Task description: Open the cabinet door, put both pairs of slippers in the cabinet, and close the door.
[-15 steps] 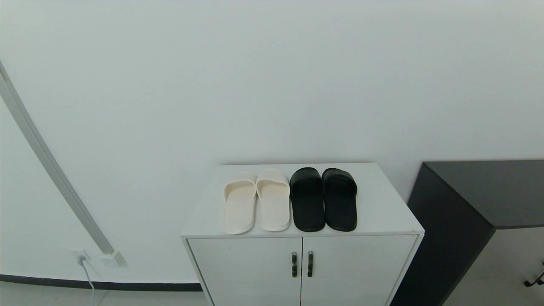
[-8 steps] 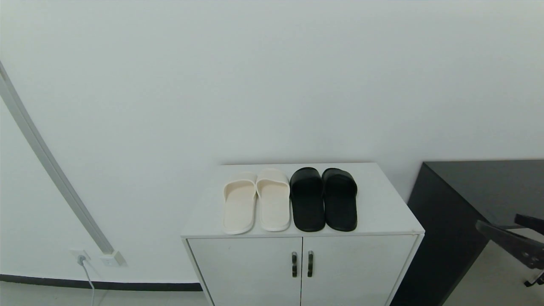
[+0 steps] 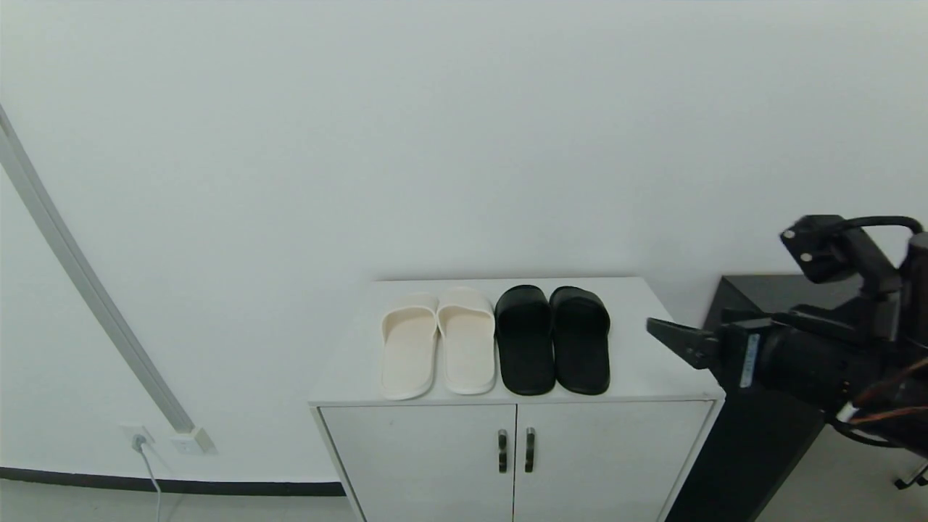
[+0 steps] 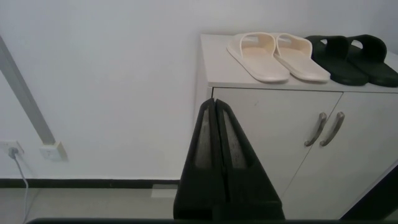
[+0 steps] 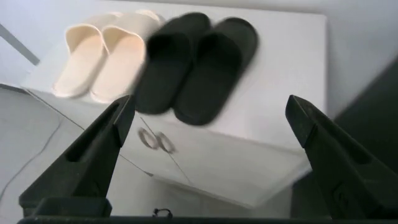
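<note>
A white cabinet (image 3: 652,362) stands against the wall with both doors shut, their dark handles (image 3: 515,449) side by side at the middle. On its top lie a cream pair of slippers (image 3: 437,344) on the left and a black pair (image 3: 553,341) on the right, toes toward the wall. My right gripper (image 3: 670,337) hovers open beside the cabinet's right top edge, level with the black pair (image 5: 193,68); its fingers (image 5: 93,155) are spread wide. My left gripper (image 4: 216,109) is shut and empty, low in front of the cabinet's left corner (image 4: 208,87).
A black cabinet (image 3: 754,464) stands close to the right of the white one, under my right arm. On the left wall a grey conduit (image 3: 72,268) slants down to a socket with a cable (image 3: 138,439). Bare wall behind.
My right arm has come in from the right and swung left, to the cabinet's right top edge. The slippers and the doors have not moved.
</note>
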Controlling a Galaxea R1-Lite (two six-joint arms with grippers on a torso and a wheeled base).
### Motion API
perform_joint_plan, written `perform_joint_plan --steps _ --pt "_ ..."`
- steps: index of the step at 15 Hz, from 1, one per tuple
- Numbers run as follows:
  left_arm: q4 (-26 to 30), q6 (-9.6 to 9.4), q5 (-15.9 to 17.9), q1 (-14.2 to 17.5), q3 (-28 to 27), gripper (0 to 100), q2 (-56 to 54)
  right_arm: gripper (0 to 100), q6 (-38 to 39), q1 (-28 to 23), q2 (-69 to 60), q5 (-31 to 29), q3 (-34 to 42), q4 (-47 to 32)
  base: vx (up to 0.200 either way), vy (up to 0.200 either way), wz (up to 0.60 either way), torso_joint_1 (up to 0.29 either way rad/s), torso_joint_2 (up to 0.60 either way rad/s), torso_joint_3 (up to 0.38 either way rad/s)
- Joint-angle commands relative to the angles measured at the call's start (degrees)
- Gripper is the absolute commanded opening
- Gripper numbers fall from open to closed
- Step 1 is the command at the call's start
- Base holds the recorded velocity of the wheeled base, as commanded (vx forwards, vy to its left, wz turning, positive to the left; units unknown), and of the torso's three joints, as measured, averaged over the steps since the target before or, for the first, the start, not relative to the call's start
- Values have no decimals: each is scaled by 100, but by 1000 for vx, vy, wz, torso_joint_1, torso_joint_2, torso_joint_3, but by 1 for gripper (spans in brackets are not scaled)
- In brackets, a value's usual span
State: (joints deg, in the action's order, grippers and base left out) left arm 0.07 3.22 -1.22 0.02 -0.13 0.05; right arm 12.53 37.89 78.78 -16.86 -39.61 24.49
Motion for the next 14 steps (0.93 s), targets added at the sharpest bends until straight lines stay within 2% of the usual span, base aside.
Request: perform_joint_plan --steps 1,8,10,14 --pt "1 3 -1 6 -4 0 4 100 100 333 1245 -494 -715 179 0 0 0 0 0 0" --pt "1 3 -1 6 5 0 4 100 92 474 3144 -1821 -1330 1453 0 0 0 0 0 0" --pt "1 3 -1 6 -4 0 4 100 65 571 3425 -1847 -1357 1814 0 0 0 0 0 0" --pt "1 3 -1 6 -4 0 4 100 74 553 4058 -1882 -1752 1972 0 0 0 0 0 0"
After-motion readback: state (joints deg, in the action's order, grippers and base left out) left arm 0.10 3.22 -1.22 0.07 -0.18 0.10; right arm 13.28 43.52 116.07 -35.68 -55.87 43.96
